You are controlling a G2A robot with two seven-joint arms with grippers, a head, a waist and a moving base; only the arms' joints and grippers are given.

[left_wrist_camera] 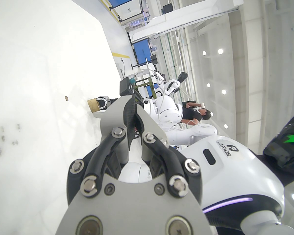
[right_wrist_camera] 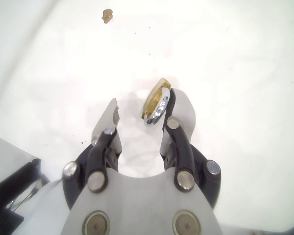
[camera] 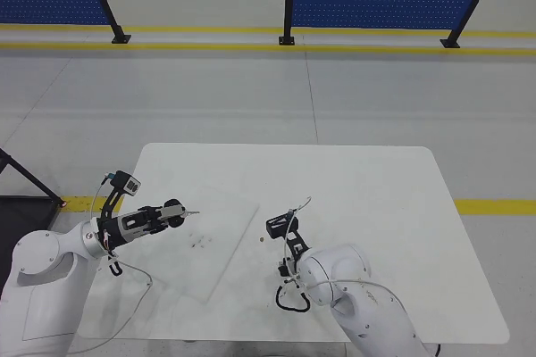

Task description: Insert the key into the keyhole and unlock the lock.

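Observation:
A brass padlock [right_wrist_camera: 155, 99] with a chrome shackle [right_wrist_camera: 159, 113] stands on edge on the white table [camera: 366, 187]. It sits between the fingers of my open right gripper [right_wrist_camera: 144, 97] and leans against one finger [right_wrist_camera: 183, 103], with a gap to the other. From the left wrist view the padlock [left_wrist_camera: 93, 105] shows just ahead of my left gripper [left_wrist_camera: 131, 99]. That gripper [camera: 180, 214] hovers over the table's left part, shut, with a thin silver piece [camera: 193, 213] that looks like the key poking from its tip toward the right gripper [camera: 281, 225].
A small brown crumb [right_wrist_camera: 107, 16] lies on the table just beyond the padlock. Dark specks [camera: 196, 241] mark a thin clear sheet [camera: 223, 259] under the left gripper. A black rack [camera: 0, 178] stands off the table's left side.

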